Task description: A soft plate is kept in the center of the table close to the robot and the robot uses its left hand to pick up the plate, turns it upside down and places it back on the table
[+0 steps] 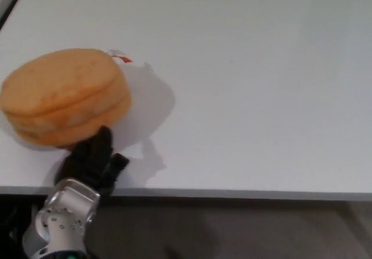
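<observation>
One orange plate (65, 96), one small tag (120, 56), one white table (250, 96) and one black hand (92, 161) are seen.
</observation>
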{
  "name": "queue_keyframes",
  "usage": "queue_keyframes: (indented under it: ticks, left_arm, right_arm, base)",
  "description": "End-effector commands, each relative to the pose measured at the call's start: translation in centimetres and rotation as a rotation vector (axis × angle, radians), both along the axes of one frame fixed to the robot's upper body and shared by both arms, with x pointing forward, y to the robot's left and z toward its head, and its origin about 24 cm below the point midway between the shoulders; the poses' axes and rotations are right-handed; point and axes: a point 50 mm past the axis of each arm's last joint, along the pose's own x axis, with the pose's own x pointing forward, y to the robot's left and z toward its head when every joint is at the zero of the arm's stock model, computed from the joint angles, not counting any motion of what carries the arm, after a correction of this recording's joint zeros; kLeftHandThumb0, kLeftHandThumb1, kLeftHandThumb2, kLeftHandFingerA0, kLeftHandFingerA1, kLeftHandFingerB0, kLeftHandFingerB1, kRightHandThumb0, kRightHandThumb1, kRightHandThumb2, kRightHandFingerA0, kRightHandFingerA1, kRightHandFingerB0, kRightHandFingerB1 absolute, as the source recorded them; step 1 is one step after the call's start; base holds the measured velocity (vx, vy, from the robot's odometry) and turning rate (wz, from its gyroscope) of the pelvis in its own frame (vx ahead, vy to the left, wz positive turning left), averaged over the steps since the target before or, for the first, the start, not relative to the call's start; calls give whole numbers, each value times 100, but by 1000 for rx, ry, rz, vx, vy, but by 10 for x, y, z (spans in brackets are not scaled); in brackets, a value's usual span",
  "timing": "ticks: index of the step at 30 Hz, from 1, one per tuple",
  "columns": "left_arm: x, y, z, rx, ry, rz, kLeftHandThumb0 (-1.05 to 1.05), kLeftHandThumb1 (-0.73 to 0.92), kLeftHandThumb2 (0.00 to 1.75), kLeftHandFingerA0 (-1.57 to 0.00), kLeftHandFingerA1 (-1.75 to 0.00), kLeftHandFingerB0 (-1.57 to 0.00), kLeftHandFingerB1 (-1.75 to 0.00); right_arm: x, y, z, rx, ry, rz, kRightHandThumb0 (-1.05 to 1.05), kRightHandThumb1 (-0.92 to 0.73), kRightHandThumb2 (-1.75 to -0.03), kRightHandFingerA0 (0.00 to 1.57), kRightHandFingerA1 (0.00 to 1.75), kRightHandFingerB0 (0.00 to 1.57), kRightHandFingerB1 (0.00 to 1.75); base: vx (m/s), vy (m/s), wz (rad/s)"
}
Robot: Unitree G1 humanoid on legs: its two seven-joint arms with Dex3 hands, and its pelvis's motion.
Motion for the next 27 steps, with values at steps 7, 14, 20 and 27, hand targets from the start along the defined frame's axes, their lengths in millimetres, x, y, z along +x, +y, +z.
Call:
queue_keyframes:
  ticks: [7, 14, 20, 27]
  left_arm:
    - [-43, -86, -20, -27, 232, -684, -29, 65, 60, -100, -175, -63, -145]
    - [-52, -116, -11, 1, 224, -789, -38, 46, 88, -129, -143, -74, -103]
    - [-61, -136, -9, 50, 218, -910, -42, 44, 86, -133, -147, -79, -117]
    - [-59, -131, -11, 44, 172, -938, -54, 69, 61, -92, -170, -73, -145]
  right_arm:
    - [-1, -6, 7, -7, 34, -38, -78, -72, -106, 29, 61, 5, 31]
    - [-3, -5, 6, -12, 41, -36, -77, -73, -106, 29, 60, 5, 29]
    - [-3, -4, 6, -8, 59, -30, -73, -89, -66, 29, 53, 5, 26]
    - [-1, -7, 7, -12, 63, -38, -75, -70, -107, 27, 60, 4, 27]
  base:
    - [0, 0, 0]
    - [0, 0, 0]
    - [0, 0, 0]
    - [0, 0, 0]
